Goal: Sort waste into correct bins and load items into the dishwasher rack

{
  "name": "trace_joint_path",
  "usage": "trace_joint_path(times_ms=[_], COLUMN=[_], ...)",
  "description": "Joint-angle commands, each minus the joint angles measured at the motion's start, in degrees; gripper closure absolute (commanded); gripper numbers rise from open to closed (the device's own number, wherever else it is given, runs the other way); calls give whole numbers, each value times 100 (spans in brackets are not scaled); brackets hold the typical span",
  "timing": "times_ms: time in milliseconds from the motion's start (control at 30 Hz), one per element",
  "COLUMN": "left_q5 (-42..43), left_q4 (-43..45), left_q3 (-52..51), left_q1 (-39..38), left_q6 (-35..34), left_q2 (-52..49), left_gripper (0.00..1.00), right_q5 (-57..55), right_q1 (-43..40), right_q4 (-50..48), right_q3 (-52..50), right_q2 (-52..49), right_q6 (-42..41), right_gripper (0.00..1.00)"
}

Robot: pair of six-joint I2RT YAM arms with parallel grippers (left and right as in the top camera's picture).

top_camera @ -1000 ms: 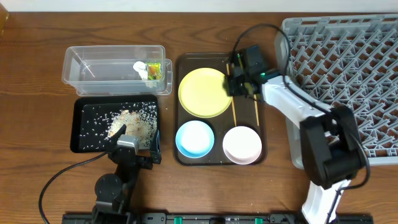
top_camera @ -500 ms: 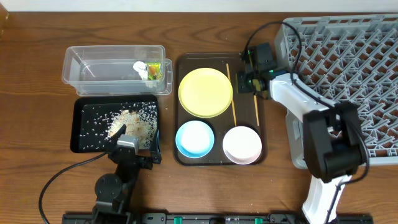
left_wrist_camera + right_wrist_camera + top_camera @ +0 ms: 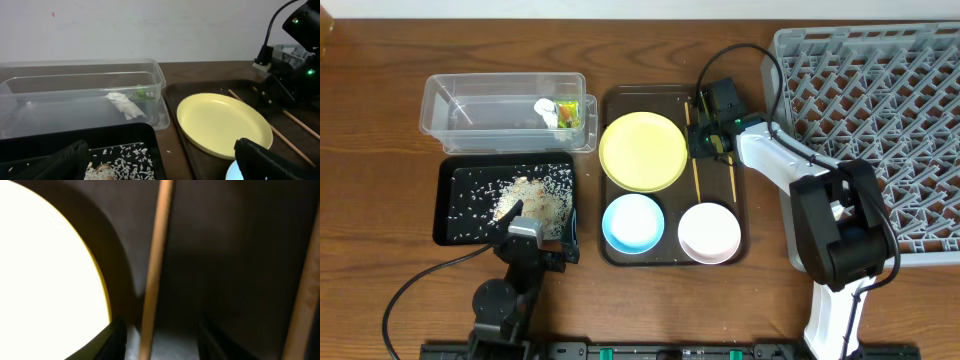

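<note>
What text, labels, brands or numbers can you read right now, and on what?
No text can be read in any view.
Snack wrapper in the clear tub: any print is too small and crumpled to read.
Plate, black tray and rack: no markings show.

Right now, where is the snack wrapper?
In the overhead view, the snack wrapper lies in the right end of the clear tub, beyond the black tray and left of the brown tray.
</note>
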State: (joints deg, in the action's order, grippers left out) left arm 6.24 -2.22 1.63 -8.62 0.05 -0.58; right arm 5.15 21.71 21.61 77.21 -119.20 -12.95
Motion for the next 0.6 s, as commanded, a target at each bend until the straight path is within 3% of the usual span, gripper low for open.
trace_joint_path(times_ms=[0, 167, 400, 567], left_q5=[83, 83, 83, 83], left_q4=[-111, -111, -111, -111], left_q3=[-140, -140, -140, -140], left_q1=[46, 46, 46, 46], left_q6=[55, 55, 55, 55], left_q2=[35, 35, 35, 35], left_gripper=[5, 5, 5, 5], right_q5=[-623, -1139, -745, 140], right_q1=[70, 70, 63, 63], right_q4=[275, 575, 697, 966], right_q3=[-39, -39, -35, 116], right_q2=[-131, -146, -138, -103], right_q6=[-28, -4, -11, -120], right_gripper=[59, 61, 68, 91])
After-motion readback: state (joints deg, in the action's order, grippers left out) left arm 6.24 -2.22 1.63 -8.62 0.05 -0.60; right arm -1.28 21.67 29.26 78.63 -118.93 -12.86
